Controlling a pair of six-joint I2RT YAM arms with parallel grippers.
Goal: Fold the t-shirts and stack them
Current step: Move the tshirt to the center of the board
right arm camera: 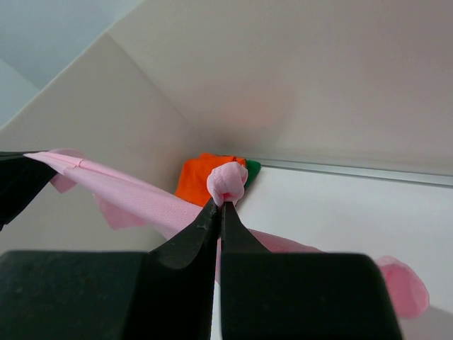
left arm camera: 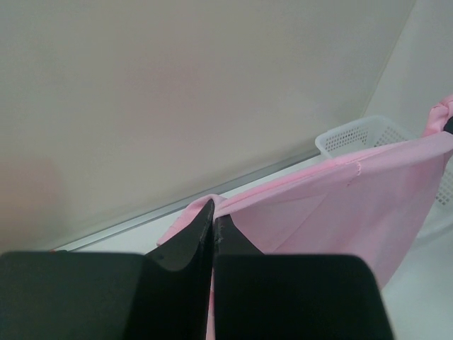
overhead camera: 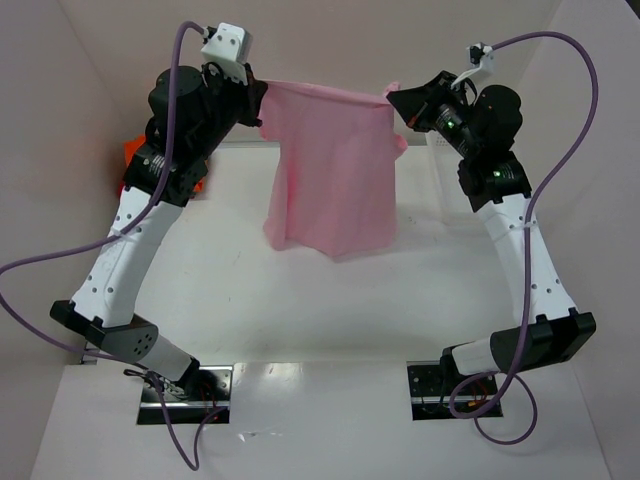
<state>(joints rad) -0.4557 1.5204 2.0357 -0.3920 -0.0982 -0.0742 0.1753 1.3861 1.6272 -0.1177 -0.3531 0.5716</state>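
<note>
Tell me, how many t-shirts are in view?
3. A pink t-shirt hangs stretched between the left tool and right tool. An orange t-shirt lies in the far left corner. A green t-shirt shows only as an edge beside it. More may be hidden.

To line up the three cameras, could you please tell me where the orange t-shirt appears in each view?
Top external: the orange t-shirt peeks out at the left edge, behind the left arm.
Left wrist: not in it.
Right wrist: centre, behind the pinched pink t-shirt.
Shared landmark: that pink t-shirt, in all three.
</note>
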